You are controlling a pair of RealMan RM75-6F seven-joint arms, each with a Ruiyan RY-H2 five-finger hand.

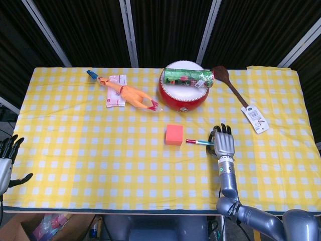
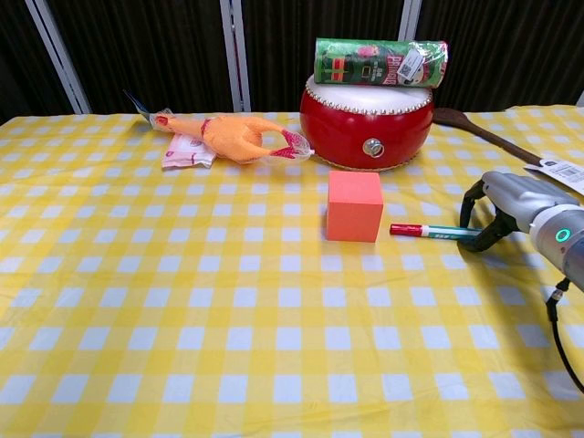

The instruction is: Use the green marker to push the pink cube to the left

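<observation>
The pink cube [image 1: 174, 134] [image 2: 354, 207] sits on the yellow checked cloth in front of the red drum. Just to its right the green marker [image 1: 198, 142] [image 2: 433, 231] lies flat, its red cap pointing at the cube with a small gap between. My right hand [image 1: 223, 143] [image 2: 511, 196] arches over the marker's right end, thumb and a finger curving down on either side of it. Whether they clamp it I cannot tell. My left hand [image 1: 7, 160] hangs beyond the table's left front corner, fingers spread, holding nothing.
Behind the cube stands a red drum [image 1: 183, 93] [image 2: 367, 123] with a green can [image 1: 188, 77] [image 2: 379, 61] lying on top. A rubber chicken [image 1: 130, 94] [image 2: 233, 135] lies at back left, a wooden spoon [image 1: 230, 85] with a tag [image 1: 256, 119] at back right.
</observation>
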